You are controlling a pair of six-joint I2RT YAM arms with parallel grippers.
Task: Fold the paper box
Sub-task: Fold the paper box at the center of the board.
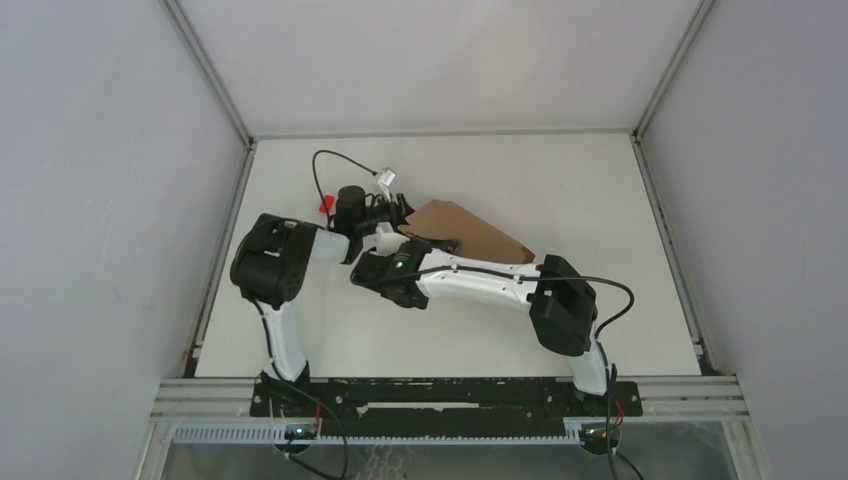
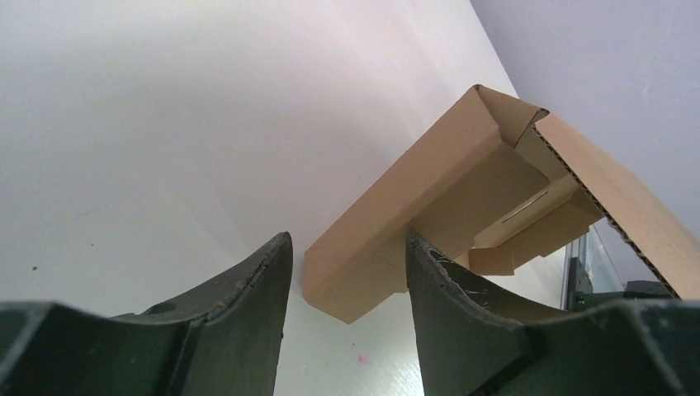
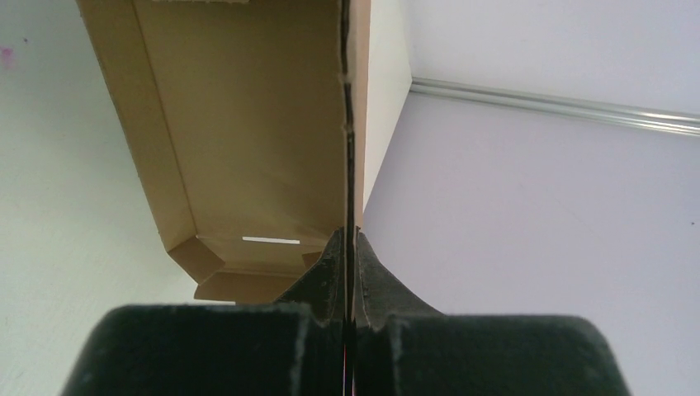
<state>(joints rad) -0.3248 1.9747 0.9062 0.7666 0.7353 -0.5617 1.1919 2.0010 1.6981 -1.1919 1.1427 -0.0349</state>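
The paper box [image 1: 468, 231] is brown cardboard, partly folded, and lies mid-table with one panel raised. My right gripper [image 1: 430, 246] is at its near-left edge. In the right wrist view that gripper [image 3: 348, 237] is shut on a thin upright panel of the paper box [image 3: 248, 124], seen edge-on, with the box's inside and a slit to the left. My left gripper [image 1: 388, 214] is at the box's left end. In the left wrist view it [image 2: 347, 241] stands open, with a corner of the paper box [image 2: 388, 239] just ahead between its fingertips.
A small red block [image 1: 325, 205] lies on the white table [image 1: 560, 190] just left of the left gripper. A black cable with a white connector [image 1: 386, 177] loops behind it. Grey walls enclose the table on three sides.
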